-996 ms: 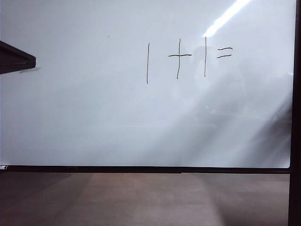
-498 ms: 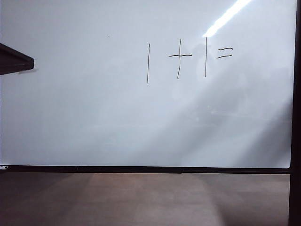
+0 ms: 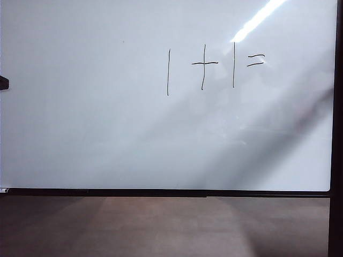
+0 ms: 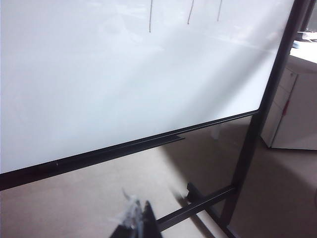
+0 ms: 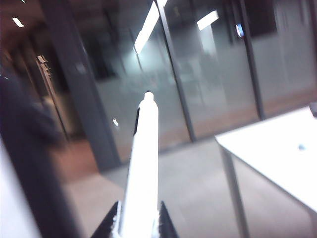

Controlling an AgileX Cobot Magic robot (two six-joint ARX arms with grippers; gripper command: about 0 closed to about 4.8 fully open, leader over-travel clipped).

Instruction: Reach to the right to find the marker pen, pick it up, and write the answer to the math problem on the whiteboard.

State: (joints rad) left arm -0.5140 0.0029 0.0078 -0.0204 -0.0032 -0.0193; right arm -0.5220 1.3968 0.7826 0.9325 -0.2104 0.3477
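Though blurred, the right gripper (image 5: pixel 138 225) seemingly pinches the marker pen (image 5: pixel 142 168); left gripper (image 4: pixel 136 223) cropped, state unclear.

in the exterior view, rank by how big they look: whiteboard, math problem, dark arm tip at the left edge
1. whiteboard, fills most of the view
2. math problem
3. dark arm tip, only a sliver shows
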